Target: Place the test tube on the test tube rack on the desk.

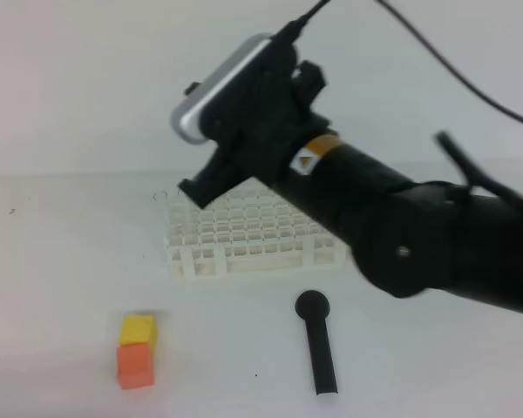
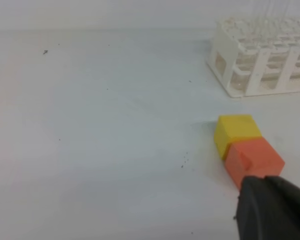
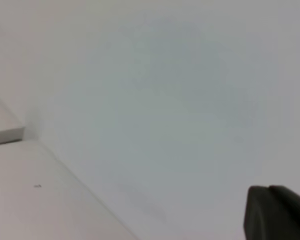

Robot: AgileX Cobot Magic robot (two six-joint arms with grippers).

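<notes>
White test tube rack [image 1: 253,239] standing on the white counter [image 1: 61,261], toward the back, partly hidden by the right arm reaching in from the right. Right end effector [image 1: 196,187] raised above the rack's back left corner, tilted, jaws brought together; nothing visibly gripped, and no way to tell whether the clear tube sits between them. Faint upright glass lines above the rack [image 2: 262,65] in the left wrist view, perhaps a test tube [image 2: 270,12] standing in a hole; too faint to be sure. Left end effector [image 2: 272,210] closed, low over the counter just beside an orange block [image 2: 252,157], itself touching a yellow block [image 2: 235,132]. Black round-headed tool [image 1: 318,344] lying flat in front of the rack, apart from it. Right wrist view only blank wall, a counter edge and a dark fingertip [image 3: 275,212].
</notes>
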